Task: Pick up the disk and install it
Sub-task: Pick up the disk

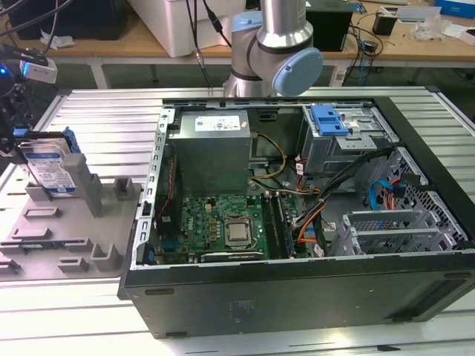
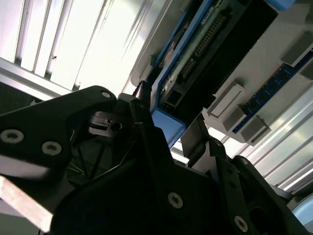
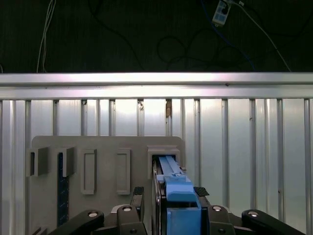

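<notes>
One disk [image 1: 49, 166] stands in one grey rack [image 1: 46, 236], hand [image 3: 169, 191] astride.

Case [image 1: 297, 297] open, cables [image 1: 349, 167] strung beside drive cage [image 1: 319, 152], grey post [image 1: 90, 185] beside disk [image 1: 48, 167]

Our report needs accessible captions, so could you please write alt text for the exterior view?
The disk stands on edge in a slot of a grey fixture plate at the exterior view's left, with the gripper right beside it. An open computer case lies to the exterior view's right, its motherboard exposed.
</notes>
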